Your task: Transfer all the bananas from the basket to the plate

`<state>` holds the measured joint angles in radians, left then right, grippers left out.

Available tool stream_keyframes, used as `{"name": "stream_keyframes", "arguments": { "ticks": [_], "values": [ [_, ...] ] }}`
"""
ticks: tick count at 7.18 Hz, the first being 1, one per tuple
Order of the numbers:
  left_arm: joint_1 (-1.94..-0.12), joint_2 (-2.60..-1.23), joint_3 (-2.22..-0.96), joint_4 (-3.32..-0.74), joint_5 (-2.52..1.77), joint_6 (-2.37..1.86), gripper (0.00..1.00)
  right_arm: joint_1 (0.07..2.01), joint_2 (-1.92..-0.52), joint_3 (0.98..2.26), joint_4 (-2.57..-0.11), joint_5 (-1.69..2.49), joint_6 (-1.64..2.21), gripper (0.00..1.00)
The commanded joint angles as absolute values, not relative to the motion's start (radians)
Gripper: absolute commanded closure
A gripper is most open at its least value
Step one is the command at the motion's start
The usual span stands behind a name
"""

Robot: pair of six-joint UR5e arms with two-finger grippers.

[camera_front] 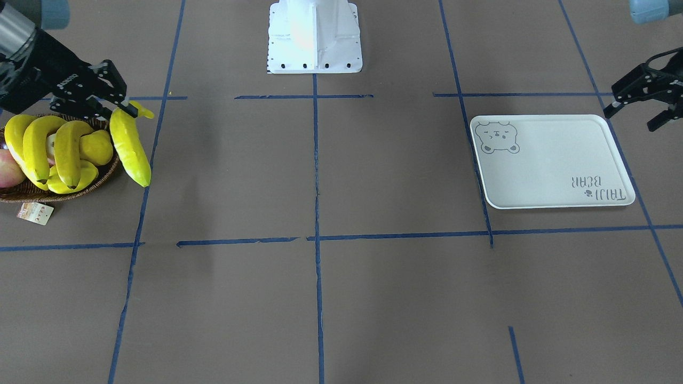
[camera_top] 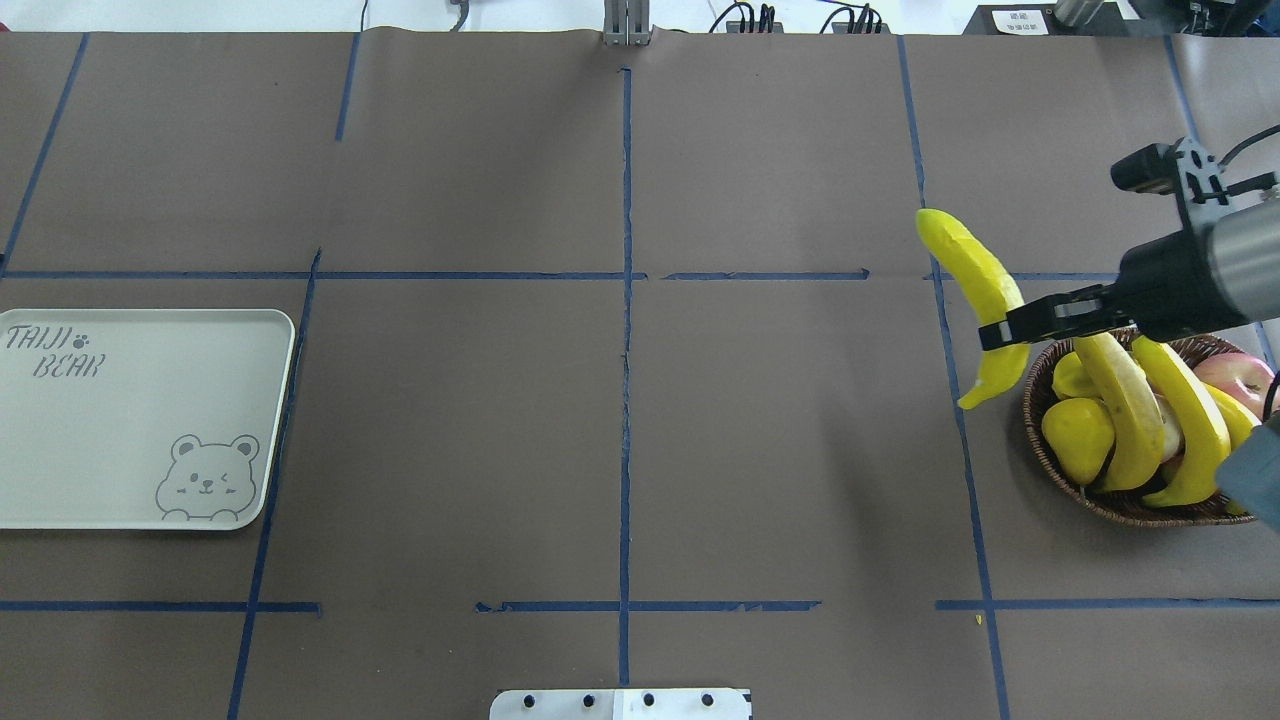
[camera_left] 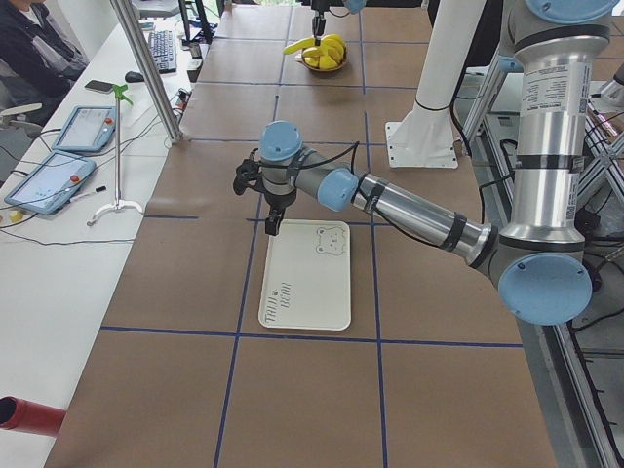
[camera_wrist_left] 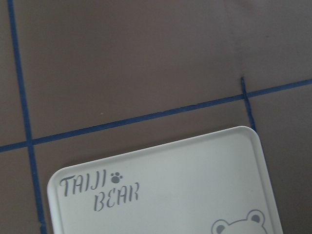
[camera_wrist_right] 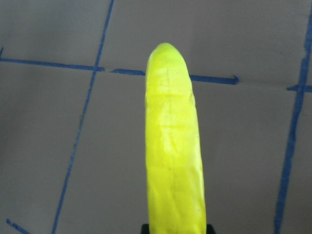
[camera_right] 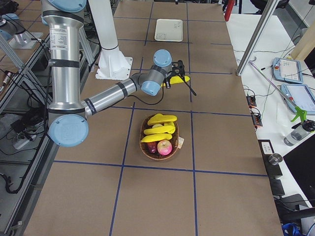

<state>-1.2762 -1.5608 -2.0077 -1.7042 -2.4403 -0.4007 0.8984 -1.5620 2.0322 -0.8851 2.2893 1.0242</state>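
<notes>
My right gripper is shut on a yellow banana near its stem end and holds it in the air just beside the woven basket. In the overhead view the held banana hangs left of the basket. It stands upright in the middle of the right wrist view. Three more bananas lie in the basket. The off-white bear tray lies bare at the other side of the table. My left gripper is open and empty just off the tray's corner. The left wrist view shows the tray below it.
A red apple and other rounded yellow fruit share the basket. A paper tag lies by its rim. The white robot base stands at the middle. Brown table with blue tape lines lies between basket and tray.
</notes>
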Motion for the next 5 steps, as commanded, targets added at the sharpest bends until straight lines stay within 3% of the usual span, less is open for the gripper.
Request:
{"name": "stream_keyframes", "arguments": {
  "ticks": [1, 5],
  "values": [
    [-1.166, -1.595, -2.034, -1.854, -2.444, -0.715, 0.00, 0.725, -1.513, 2.007, -0.713, 2.086, 1.251, 0.98],
    [-1.082, -1.777, -2.013, -2.023, -2.441, -1.218, 0.00, 0.456, -1.327, 1.950, -0.624, 1.789, 1.417, 0.99]
  ]
}}
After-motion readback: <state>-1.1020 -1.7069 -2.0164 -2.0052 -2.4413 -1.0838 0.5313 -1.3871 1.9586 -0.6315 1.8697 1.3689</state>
